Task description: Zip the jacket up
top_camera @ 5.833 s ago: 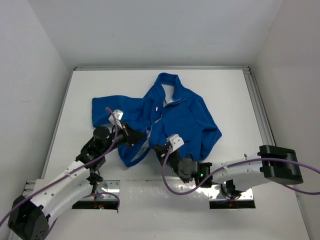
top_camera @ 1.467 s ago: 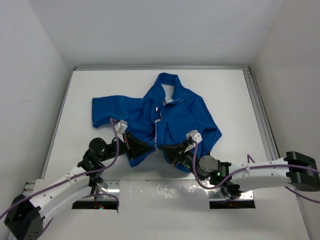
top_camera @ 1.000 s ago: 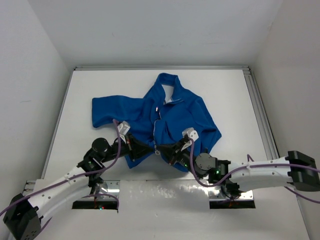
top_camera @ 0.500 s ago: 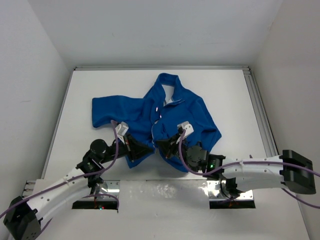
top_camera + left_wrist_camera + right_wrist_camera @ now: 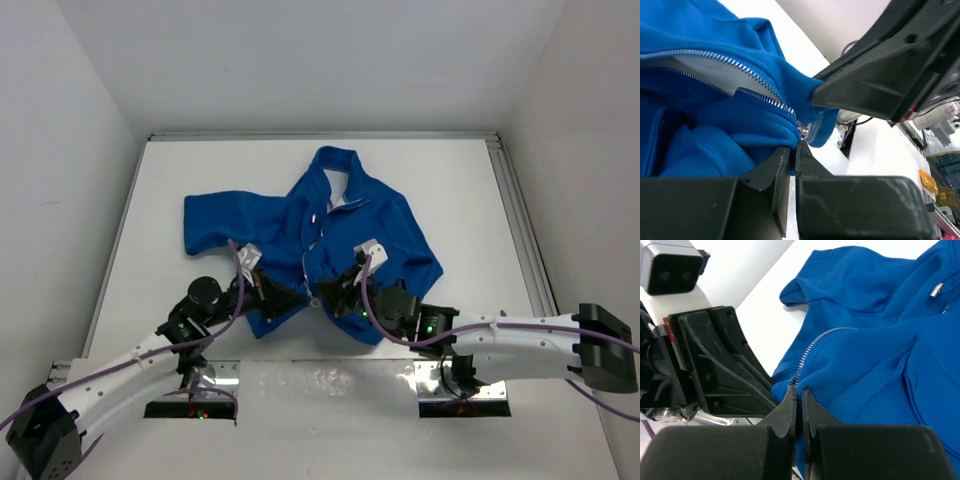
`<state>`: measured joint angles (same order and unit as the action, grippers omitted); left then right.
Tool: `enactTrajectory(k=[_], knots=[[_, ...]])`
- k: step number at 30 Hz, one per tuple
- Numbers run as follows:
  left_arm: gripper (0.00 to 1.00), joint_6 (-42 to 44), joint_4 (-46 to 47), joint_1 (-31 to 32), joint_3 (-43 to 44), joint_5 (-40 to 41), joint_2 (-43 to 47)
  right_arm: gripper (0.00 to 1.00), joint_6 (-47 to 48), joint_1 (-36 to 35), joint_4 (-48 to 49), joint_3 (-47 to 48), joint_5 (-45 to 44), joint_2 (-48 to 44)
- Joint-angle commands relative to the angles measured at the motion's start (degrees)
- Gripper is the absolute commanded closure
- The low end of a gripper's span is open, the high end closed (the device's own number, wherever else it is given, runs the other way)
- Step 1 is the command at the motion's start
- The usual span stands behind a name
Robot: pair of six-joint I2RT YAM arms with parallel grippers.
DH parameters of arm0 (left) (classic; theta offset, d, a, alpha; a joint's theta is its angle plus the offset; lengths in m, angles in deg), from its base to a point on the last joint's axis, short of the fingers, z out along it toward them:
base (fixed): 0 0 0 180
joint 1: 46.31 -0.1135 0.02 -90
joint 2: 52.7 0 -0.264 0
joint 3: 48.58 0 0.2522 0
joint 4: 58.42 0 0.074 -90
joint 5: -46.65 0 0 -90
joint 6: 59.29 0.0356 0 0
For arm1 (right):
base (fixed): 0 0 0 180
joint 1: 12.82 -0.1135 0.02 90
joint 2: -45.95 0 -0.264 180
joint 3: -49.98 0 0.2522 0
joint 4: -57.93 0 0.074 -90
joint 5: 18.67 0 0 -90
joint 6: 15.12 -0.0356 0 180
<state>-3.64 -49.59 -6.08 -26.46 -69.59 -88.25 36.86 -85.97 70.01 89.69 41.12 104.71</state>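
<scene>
The royal-blue jacket (image 5: 330, 235) lies spread on the white table, collar at the far side, front open with whitish lining and silver zipper teeth (image 5: 755, 82) showing. My left gripper (image 5: 300, 295) is shut on the jacket's bottom hem at the left zipper edge (image 5: 794, 150). My right gripper (image 5: 328, 296) faces it from the right and is shut on the hem at the right zipper edge (image 5: 800, 392). The two grippers meet almost tip to tip at the zipper's bottom end. The zipper pull (image 5: 937, 290) hangs higher up, near the chest.
The white table (image 5: 470, 200) has walls at the back and both sides. A metal rail (image 5: 520, 220) runs along the right edge. The arm bases and mounting plates (image 5: 330, 385) sit at the near edge. A jacket sleeve (image 5: 215, 222) spreads to the left.
Over the last seconds my left gripper moved in to the bottom of the zipper. My left gripper shifted right toward my right gripper, bringing the two hem edges together.
</scene>
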Motion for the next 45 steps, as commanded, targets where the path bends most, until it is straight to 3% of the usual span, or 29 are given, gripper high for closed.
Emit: enactTrajectory(k=[1, 8, 16, 25, 26, 27, 31, 34, 37, 39, 41, 44, 45], knots=[[1.0, 1.3, -2.46, 1.52, 1.31, -2.76, -2.5, 1.0, 0.22, 0.72, 3.43, 5.5, -2.82, 0.46], [1.0, -0.63, 2.09, 2.22, -0.62, -6.36, -5.05, 1.0, -4.17, 6.87, 0.09, 8.14, 0.07, 8.56], [1.0, -2.3, 3.34, 2.4, -0.02, -7.42, -4.09, 1.0, 0.49, 8.01, -1.5, 14.65, -0.55, 9.79], [1.0, -3.7, 1.05, 2.4, -1.84, -7.86, -2.16, 0.99, -8.64, 8.63, -4.12, 3.76, 3.84, 5.84], [1.0, -4.49, 1.92, 2.4, -4.21, -7.95, -2.07, 0.93, -9.08, 8.55, -5.35, 2.62, 4.55, 5.23], [1.0, -5.72, 2.98, 2.4, -5.01, -8.04, -1.98, 0.78, -9.87, 8.63, -6.76, 2.44, 4.99, 4.09], [1.0, -6.78, 3.16, 2.4, -6.07, -9.71, -2.6, 0.4, -10.41, 8.54, -15.71, 3.31, 6.75, 0.75], [1.0, -7.75, 2.9, 2.4, -5.99, -9.97, -2.59, 0.22, -10.58, 8.54, -23.61, 5.5, 7.89, -2.58], [1.0, -8.54, 2.99, 2.4, -5.37, -11.64, -2.86, 0.19, -11.72, 8.54, -27.5, 5.6, 12.19, -6.8], [1.0, -8.46, 2.46, 2.4, -5.55, -11.64, -2.86, 0.22, -14.52, 8.54, -28.39, 4.99, 18.39, -8.39], [1.0, -8.37, 2.46, 2.4, -5.63, -12.17, -3.56, 0.46, -17.6, 8.46, -26.3, 1.13, 24.04, -10.24], [1.0, -10.03, 5.7, 2.4, -6.95, -12.0, -4.53, 1.0, -23.32, 8.19, -14.11, -6.77, 34.06, -10.77], [1.0, -10.38, 6.32, 2.4, -6.95, -11.91, -4.96, 1.0, -25.42, 7.93, -5.02, -8.97, 35.39, -10.86]])
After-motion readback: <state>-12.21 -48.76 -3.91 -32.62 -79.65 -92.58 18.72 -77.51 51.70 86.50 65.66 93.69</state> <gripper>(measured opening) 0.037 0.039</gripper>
